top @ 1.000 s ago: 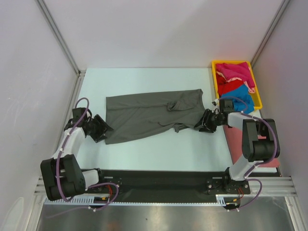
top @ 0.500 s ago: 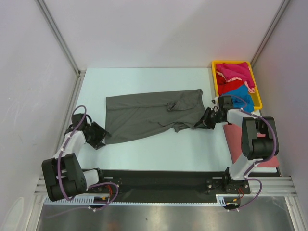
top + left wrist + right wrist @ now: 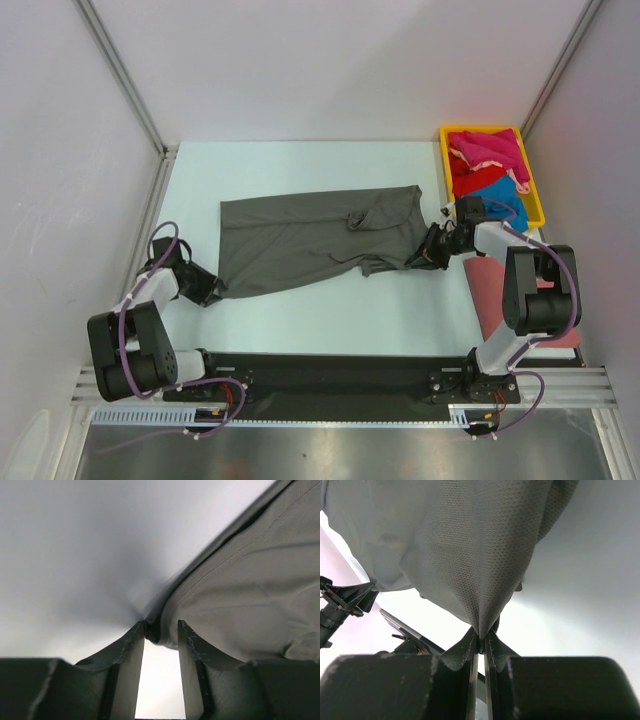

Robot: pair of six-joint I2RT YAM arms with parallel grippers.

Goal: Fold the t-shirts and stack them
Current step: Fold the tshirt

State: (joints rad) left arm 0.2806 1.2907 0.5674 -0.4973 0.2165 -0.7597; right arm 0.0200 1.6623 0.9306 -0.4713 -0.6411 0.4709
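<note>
On the pale surface (image 3: 320, 170) between two YAM arms, the dark grey t-shirt (image 3: 310, 240) lies spread lengthwise, left to right, its far side already folded in. It sits mostly flat, w/ a ridge of wrinkles right of centre and a ragged near edge.

R hand (image 3: 432, 250) is at the shirt's right end, fingers pressed together and clamped on a bunch of grey cloth, which the wrist cam shows drawn up into a peak at the tips.

L hand (image 3: 205, 288) sits low at the near-left corner. Its fingers (image 3: 131, 650) stand slightly apart, w/ a strip of light between them. The hem corner lies right at the tips but doesn't look nipped yet.

At far right, the yellow tray (image 3: 536, 195) holds a loose heap: magenta t-shirt (image 3: 490, 148) at the back, red t-shirt (image 3: 475, 180) mid, bright blue t-shirt (image 3: 508, 208) nearest the arms. All three are crumpled.

A salmon-pink t-shirt (image 3: 487, 292) lies flat on the surface beside the R arm's base, partly hidden by the arm. It looks like a finished fold and the start of the stack, though its full outline can't be seen.

Progress, by judgement: early. One shirt prob. done, the grey one laid out w/ only its far side folded in, three more waiting in the tray. Left to do: both ends gripped, grey shirt folded and stacked, then repeat x3.
</note>
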